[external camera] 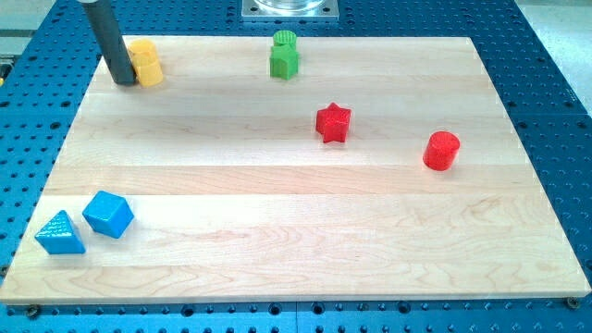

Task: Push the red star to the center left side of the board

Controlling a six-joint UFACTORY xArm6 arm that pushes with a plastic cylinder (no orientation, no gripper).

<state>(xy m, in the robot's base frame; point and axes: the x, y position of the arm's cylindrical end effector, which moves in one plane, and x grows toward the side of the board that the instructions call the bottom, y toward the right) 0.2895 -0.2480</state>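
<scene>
The red star (333,122) lies on the wooden board (277,231), right of centre in the upper half. My tip (124,81) rests at the board's top left, touching or just beside the left side of the yellow blocks (145,62). The dark rod rises from it to the view's top. The tip is far to the left of the red star.
A green block (285,55) stands near the top edge at the middle. A red cylinder (441,150) lies right of the star. A blue cube (108,214) and a blue triangular block (60,233) sit at the bottom left corner. A metal mount (289,8) shows above the board.
</scene>
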